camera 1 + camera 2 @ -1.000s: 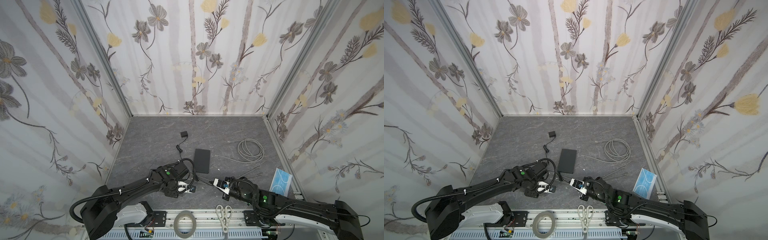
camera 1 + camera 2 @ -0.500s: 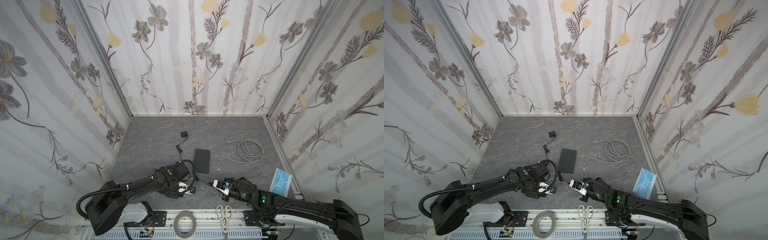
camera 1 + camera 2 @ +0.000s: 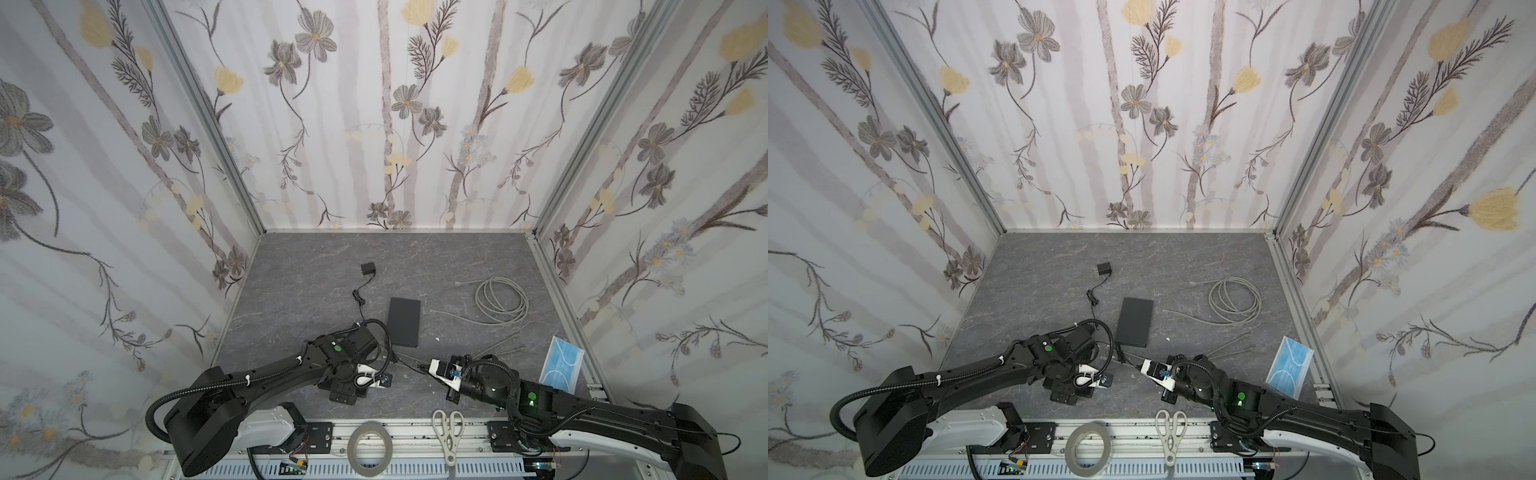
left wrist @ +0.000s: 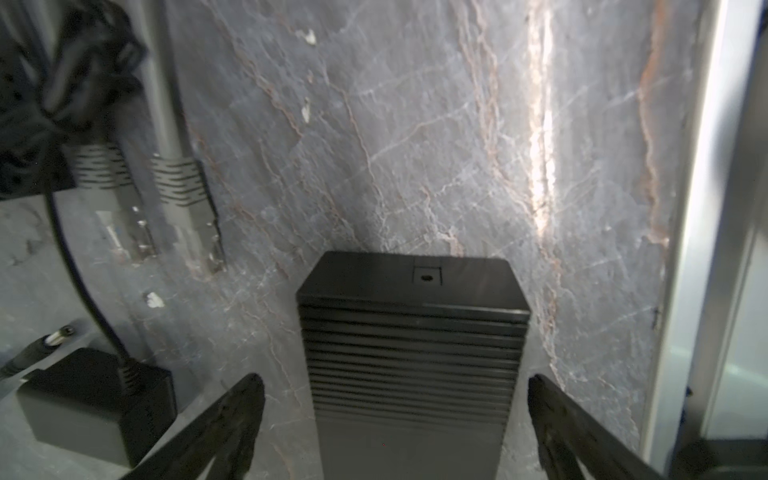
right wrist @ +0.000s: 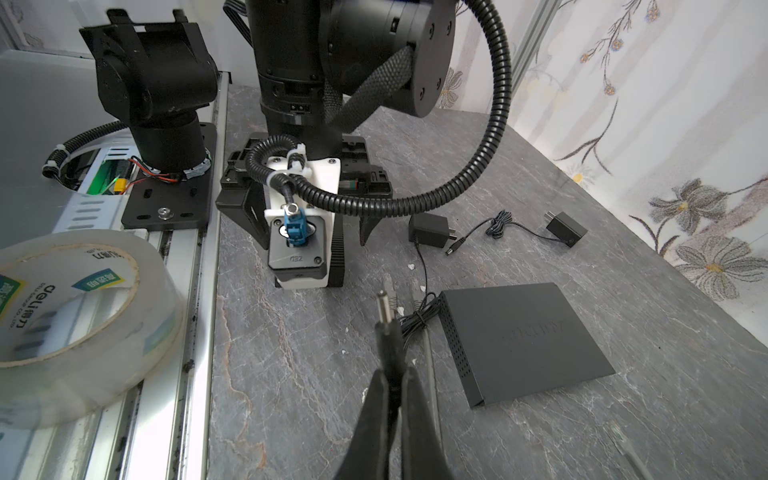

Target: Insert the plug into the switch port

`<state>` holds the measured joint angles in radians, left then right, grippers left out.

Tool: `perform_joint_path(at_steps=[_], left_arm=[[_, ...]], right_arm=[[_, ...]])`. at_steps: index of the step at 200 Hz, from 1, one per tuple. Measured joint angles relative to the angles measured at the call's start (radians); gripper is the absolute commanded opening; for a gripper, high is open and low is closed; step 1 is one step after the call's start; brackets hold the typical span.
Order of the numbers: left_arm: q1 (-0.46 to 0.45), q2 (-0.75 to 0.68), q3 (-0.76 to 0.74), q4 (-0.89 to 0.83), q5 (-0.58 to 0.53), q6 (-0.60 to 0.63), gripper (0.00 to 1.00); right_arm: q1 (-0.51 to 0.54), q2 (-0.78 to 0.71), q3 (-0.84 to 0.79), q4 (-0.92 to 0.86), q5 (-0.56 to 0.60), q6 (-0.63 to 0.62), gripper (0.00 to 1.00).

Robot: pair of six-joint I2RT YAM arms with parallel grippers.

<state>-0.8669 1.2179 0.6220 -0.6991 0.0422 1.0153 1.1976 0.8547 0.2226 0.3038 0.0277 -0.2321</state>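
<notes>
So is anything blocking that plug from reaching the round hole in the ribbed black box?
Nothing visible does. Bare tabletop lies between the plug in the right arm's jaws and the port; two grey cable ends lie beside that path, not across it.

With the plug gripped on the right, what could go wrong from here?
1. Jaws of the left gripper stand open either side of the ribbed black switch, not gripping it, so pushing the barrel plug into its round port may slide it away.
2. The plug's bundled cable lies by the grey Ethernet plugs and could snag as the right gripper advances.
</notes>
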Motion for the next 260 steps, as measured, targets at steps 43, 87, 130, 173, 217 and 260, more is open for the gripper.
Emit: perform_joint_path(at_steps=[43, 87, 130, 173, 217, 260], left_arm=[[-0.005, -0.116, -0.021, 0.031, -0.011, -0.005, 1.00], [-0.008, -0.284, -0.003, 0.139, -0.066, -0.119, 1.00], [0.008, -0.393, 0.227, 0.262, -0.289, -0.594, 1.00], [0.116, -0.387, 0.326, 0.163, -0.367, -0.999, 1.00], [0.183, -0.312, 0.319, 0.006, -0.279, -1.257, 0.98], [0.204, -0.340, 0.160, -0.008, -0.241, -1.532, 1.00]], right_arm=[[0.002, -0.016, 0.023, -0.033, -0.022, 0.015, 0.00], [0.017, -0.006, 0.051, -0.065, -0.030, 0.037, 0.00], [0.038, 0.034, 0.065, -0.075, -0.037, 0.053, 0.00], [0.057, 0.146, 0.060, -0.019, -0.057, 0.075, 0.00], [0.071, 0.371, 0.168, -0.021, -0.067, 0.085, 0.00], [0.079, 0.576, 0.279, -0.061, -0.105, 0.085, 0.00]])
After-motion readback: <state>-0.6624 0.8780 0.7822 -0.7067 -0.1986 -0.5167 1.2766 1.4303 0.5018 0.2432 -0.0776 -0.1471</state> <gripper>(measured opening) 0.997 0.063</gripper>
